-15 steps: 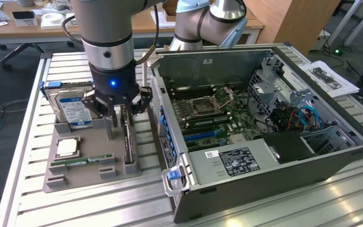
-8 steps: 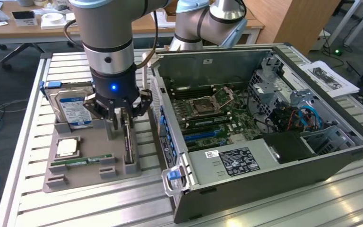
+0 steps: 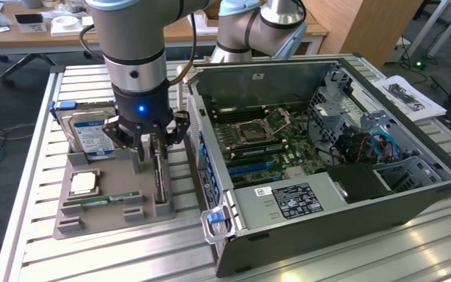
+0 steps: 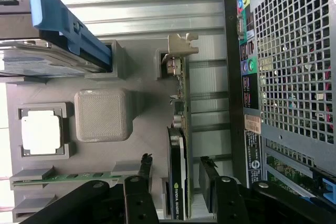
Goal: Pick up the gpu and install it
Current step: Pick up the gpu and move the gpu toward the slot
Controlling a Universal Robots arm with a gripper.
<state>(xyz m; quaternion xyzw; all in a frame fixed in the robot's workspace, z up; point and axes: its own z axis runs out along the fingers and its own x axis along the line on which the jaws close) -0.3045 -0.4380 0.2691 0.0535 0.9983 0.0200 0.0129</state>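
The gripper [image 3: 152, 154] straddles the gpu [image 3: 160, 182], its fingers [image 4: 211, 179] spread on either side, clear of the card. The gpu stands on edge in a gray holder [image 3: 104, 217] (beside the open computer case [image 3: 351, 200]).

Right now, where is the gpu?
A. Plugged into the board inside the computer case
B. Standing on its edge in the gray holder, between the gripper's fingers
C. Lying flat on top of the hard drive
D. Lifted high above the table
B: the gpu stands on its edge in a slot of the gray holder, outside the computer case, and the gripper has one finger on each side of it, jaws apart.
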